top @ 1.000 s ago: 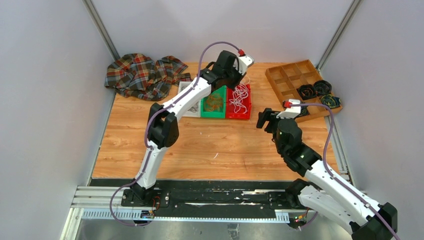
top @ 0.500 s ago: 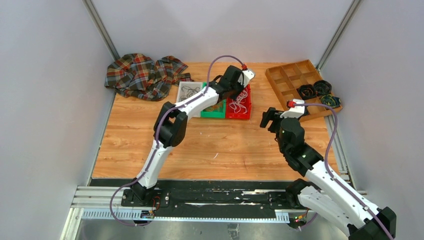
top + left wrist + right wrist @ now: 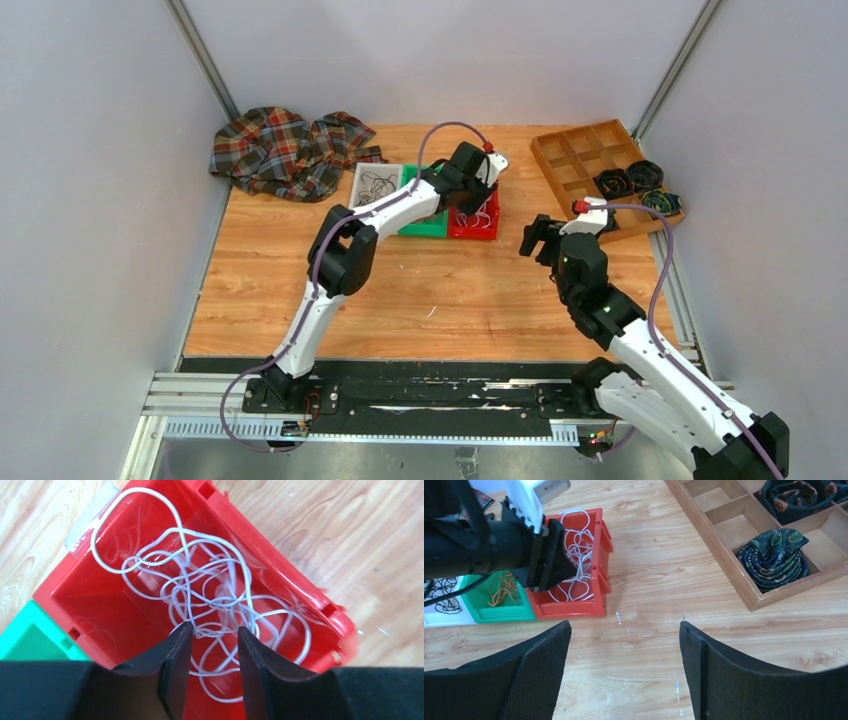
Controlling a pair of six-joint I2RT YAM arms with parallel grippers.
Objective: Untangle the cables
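Note:
White cables [image 3: 210, 585] lie as a loose tangle in a red bin [image 3: 100, 610]. My left gripper [image 3: 215, 627] is down inside that bin, jaws open with a narrow gap, and a few white strands run between the fingertips. In the top view the left gripper [image 3: 478, 196] hides most of the red bin [image 3: 476, 234]. Orange-brown cables [image 3: 501, 591] sit in a green bin [image 3: 499, 612], and black cables [image 3: 378, 184] lie in a white bin. My right gripper [image 3: 624, 630] is wide open and empty over bare wood, to the right of the red bin [image 3: 574, 609].
A wooden compartment tray [image 3: 560, 150] at the back right holds thick dark wound coils [image 3: 776, 555]. A plaid cloth [image 3: 285, 150] lies bunched at the back left. Grey walls close in both sides.
My left gripper has come down from above the bins into the red bin, onto the white cables. The right arm has shifted only slightly.

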